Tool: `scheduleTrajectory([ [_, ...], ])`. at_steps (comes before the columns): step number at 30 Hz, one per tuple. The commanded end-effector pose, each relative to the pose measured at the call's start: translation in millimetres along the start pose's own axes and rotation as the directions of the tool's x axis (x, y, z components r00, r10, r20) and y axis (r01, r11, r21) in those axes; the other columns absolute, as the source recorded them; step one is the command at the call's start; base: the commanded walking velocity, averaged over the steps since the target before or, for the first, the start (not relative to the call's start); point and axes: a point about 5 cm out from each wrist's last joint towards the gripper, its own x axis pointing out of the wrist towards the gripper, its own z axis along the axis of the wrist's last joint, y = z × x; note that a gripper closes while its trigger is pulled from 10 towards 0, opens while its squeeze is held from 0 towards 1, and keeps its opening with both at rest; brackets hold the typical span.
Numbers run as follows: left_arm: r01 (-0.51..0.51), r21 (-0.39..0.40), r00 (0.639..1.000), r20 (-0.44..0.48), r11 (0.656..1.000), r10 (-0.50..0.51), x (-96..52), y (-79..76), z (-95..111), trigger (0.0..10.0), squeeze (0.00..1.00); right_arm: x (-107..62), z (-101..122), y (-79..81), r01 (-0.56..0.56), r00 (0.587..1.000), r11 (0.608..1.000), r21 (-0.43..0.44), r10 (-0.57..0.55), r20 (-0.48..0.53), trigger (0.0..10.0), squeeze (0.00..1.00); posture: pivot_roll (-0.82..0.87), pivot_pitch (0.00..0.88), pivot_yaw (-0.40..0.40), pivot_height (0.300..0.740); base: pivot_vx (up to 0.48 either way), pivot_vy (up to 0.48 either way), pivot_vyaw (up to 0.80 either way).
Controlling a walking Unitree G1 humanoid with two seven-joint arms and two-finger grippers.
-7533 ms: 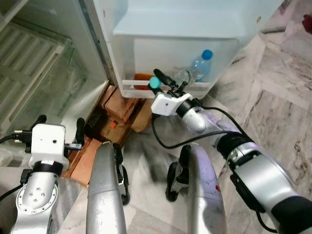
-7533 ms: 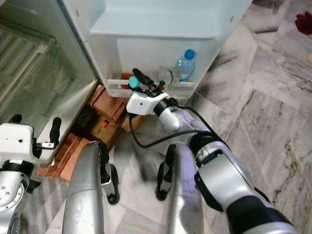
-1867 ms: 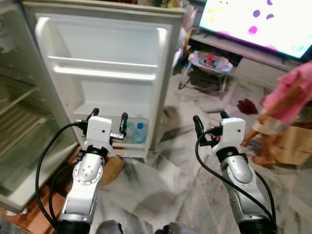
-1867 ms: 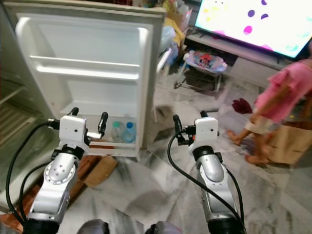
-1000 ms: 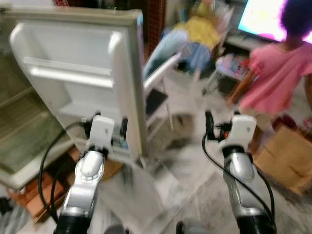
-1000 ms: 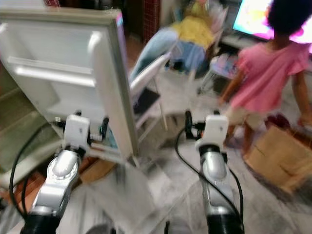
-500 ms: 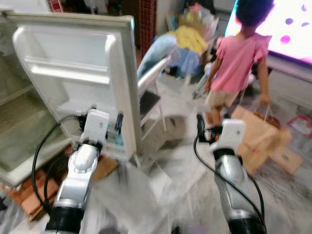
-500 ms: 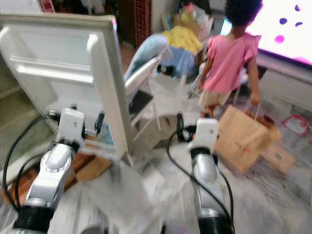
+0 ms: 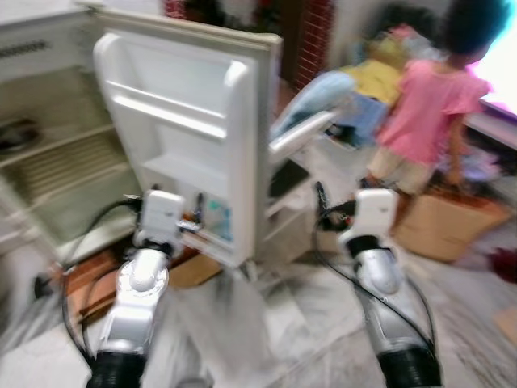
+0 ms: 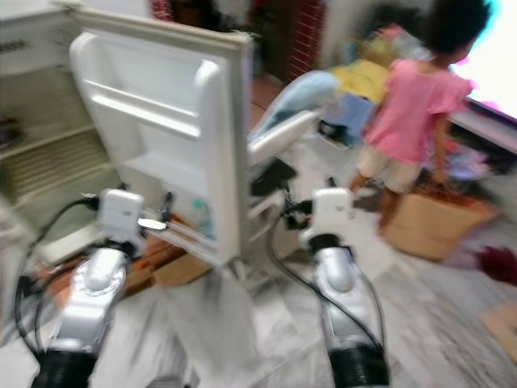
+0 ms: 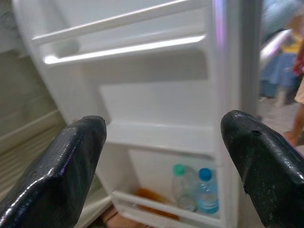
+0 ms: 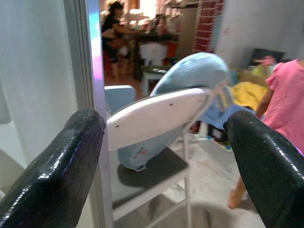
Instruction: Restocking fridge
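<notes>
The robot stood facing the open fridge door (image 9: pixel 194 137), both arms raised in front of it and nothing in either one. The left gripper (image 11: pixel 161 156) had its fingers spread wide and empty, and so did the right gripper (image 12: pixel 156 161). Down in the bottom rack of the door stood two water bottles (image 11: pixel 194 187), upright side by side, one with a green cap and one with a blue, something orange lying beside them. Looking along the left gripper, the bottles sat ahead and below it, so the left arm was plainly the nearer one to the door shelves. The right gripper looked past the door's edge toward a white chair (image 12: pixel 156 118) draped in blue cloth. Beyond that a child in a pink top (image 9: pixel 424 113) stood by a brown paper bag. My guess was that fresh stock had to be fetched from elsewhere. The head views were blurred.
</notes>
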Motion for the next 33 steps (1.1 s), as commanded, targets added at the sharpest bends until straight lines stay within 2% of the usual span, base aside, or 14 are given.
scheduleTrajectory([
  [1, -0.025, 0.019, 1.0, 0.003, 1.0, 0.025, -2.0, 8.4, 1.5, 10.0, 0.0, 5.8, 5.6, 8.4, -0.026, 0.999, 1.0, 0.012, 0.026, 0.022, 10.0, 0.0, 0.04, 0.036, -0.029, 0.74, 0.356, -0.319, 0.8],
  [8, -0.032, 0.011, 0.999, -0.008, 0.999, 0.032, -2.7, 9.7, 0.1, 10.0, 0.0, 7.2, 5.8, 15.0, -0.071, 0.997, 0.997, -0.009, 0.071, 0.027, 10.0, 0.0, 0.04, 0.038, -0.033, 0.74, 0.352, -0.321, 0.64],
  [17, -0.034, 0.005, 0.999, -0.005, 0.999, 0.034, -1.8, 8.0, 1.4, 10.0, 0.0, 10.5, 4.8, 19.9, -0.116, 0.993, 0.993, 0.009, 0.116, 0.015, 10.0, 0.0, 0.04, 0.043, -0.039, 0.74, 0.352, -0.322, 0.0],
  [20, -0.048, 0.001, 0.999, -0.016, 0.999, 0.048, -2.7, 6.7, 0.5, 10.0, 0.0, 13.1, 3.8, 25.9, -0.182, 0.983, 0.983, 0.022, 0.182, 0.002, 10.0, 0.0, 0.04, 0.045, -0.043, 0.74, 0.0, 0.0, 0.0],
  [23, -0.054, -0.005, 0.998, -0.017, 0.999, 0.054, -3.5, 7.2, 0.5, 10.0, 0.0, 15.1, 5.4, 34.7, -0.278, 0.961, 0.959, 0.052, 0.278, 0.004, 10.0, 0.0, 0.04, 0.045, -0.043, 0.74, 0.0, 0.0, 0.0],
  [24, -0.06, -0.007, 0.998, -0.017, 0.998, 0.06, -3.7, 8.1, 0.8, 10.0, 0.0, 15.9, 5.6, 39.0, -0.337, 0.941, 0.94, 0.057, 0.338, -0.006, 10.0, 0.0, 0.05, 0.047, -0.045, 0.74, 0.0, 0.0, 0.0],
  [26, -0.06, -0.007, 0.998, -0.017, 0.998, 0.06, -3.7, 8.1, 0.8, 10.0, 0.0, 15.9, 5.6, 39.0, -0.337, 0.941, 0.94, 0.057, 0.338, -0.006, 10.0, 0.0, 0.05, 0.047, -0.045, 0.74, 0.0, 0.0, 0.0],
  [28, -0.072, -0.003, 0.997, -0.018, 0.997, 0.072, -5.3, 10.2, 0.9, 10.0, 0.0, 15.7, 7.4, 46.4, -0.445, 0.895, 0.893, 0.074, 0.447, -0.011, 10.0, 0.0, 0.05, 0.049, -0.049, 0.74, 0.0, 0.0, 0.0],
  [29, -0.072, -0.003, 0.997, -0.018, 0.997, 0.072, -5.3, 10.2, 0.9, 10.0, 0.0, 15.7, 7.4, 46.4, -0.445, 0.895, 0.893, 0.074, 0.447, -0.011, 10.0, 0.0, 0.05, 0.049, -0.049, 0.74, 0.0, 0.0, 0.0],
  [30, -0.08, 0.0, 0.997, -0.022, 0.997, 0.08, -7.0, 11.8, 0.3, 10.0, 0.0, 16.1, 8.1, 49.3, -0.492, 0.869, 0.868, 0.063, 0.494, -0.017, 10.0, 0.0, 0.06, 0.05, -0.049, 0.74, 0.0, 0.0, 0.0],
  [33, -0.105, 0.001, 0.994, -0.037, 0.995, 0.105, -11.6, 15.4, -1.5, 10.0, 0.0, 20.2, 10.3, 52.0, -0.517, 0.855, 0.855, 0.048, 0.518, -0.009, 10.0, 0.0, 0.06, 0.053, -0.049, 0.74, 0.0, 0.0, 0.0],
])
